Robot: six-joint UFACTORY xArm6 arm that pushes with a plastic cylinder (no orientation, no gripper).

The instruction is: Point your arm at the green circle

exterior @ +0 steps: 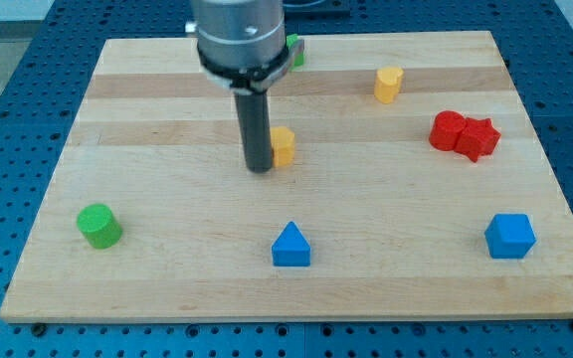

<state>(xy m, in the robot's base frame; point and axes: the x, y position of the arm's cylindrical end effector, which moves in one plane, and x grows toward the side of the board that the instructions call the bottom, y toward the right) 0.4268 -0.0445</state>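
Note:
The green circle [98, 226] is a short green cylinder near the board's lower left corner. My tip [259, 169] is the lower end of the dark rod, near the board's middle. It sits just left of a yellow block [283, 145] and touches or nearly touches it. The tip is far to the right of and above the green circle. Another green block [295, 50] shows only partly behind the arm's grey body at the view's top.
A yellow block [389, 85] lies at the upper right. Two red blocks [449, 130] [479, 138] sit together at the right. A blue triangular block [290, 246] is at the bottom centre and a blue block [509, 236] at the lower right. The wooden board [167, 298] rests on a blue pegboard table.

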